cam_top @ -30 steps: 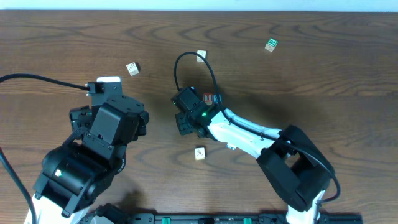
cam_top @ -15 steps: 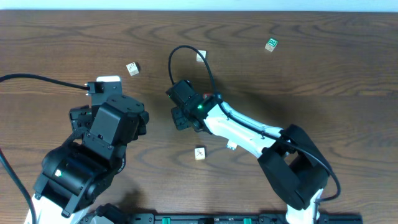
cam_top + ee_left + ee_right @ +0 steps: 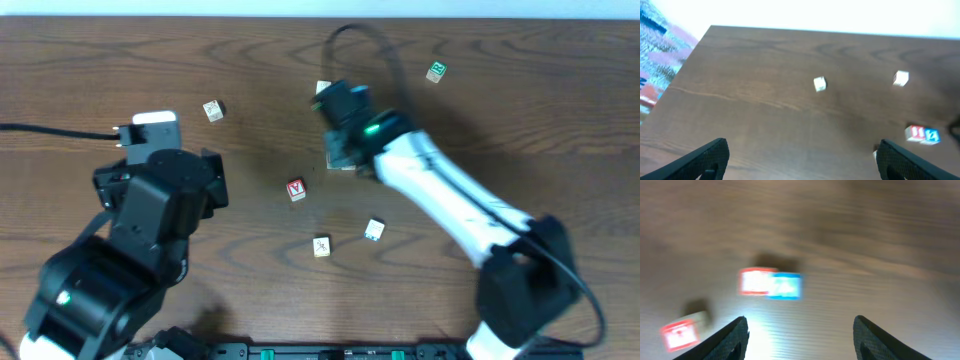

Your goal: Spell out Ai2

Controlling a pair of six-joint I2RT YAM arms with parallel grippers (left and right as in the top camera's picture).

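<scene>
A red block (image 3: 757, 281) and a blue block (image 3: 785, 286) lie side by side on the wooden table, just ahead of my right gripper (image 3: 800, 325). That gripper is open and holds nothing. A red letter block (image 3: 296, 189) lies alone at the table's middle, apart from both grippers; the right wrist view blurs it (image 3: 679, 332). From overhead my right gripper (image 3: 342, 140) hangs over the pair and hides most of it. My left gripper (image 3: 802, 150) stands wide open over bare wood, with the red and blue pair (image 3: 922, 134) to its right.
Loose light blocks lie at the far left (image 3: 212, 110), by the right gripper (image 3: 323, 88), and near the front (image 3: 321, 246) (image 3: 374, 230). A green block (image 3: 435, 71) sits at the back right. The left arm (image 3: 150, 200) fills the front left.
My right gripper opened, left the red letter block at the table's middle and swung back and right, over the red and blue pair. The left arm rose a little.
</scene>
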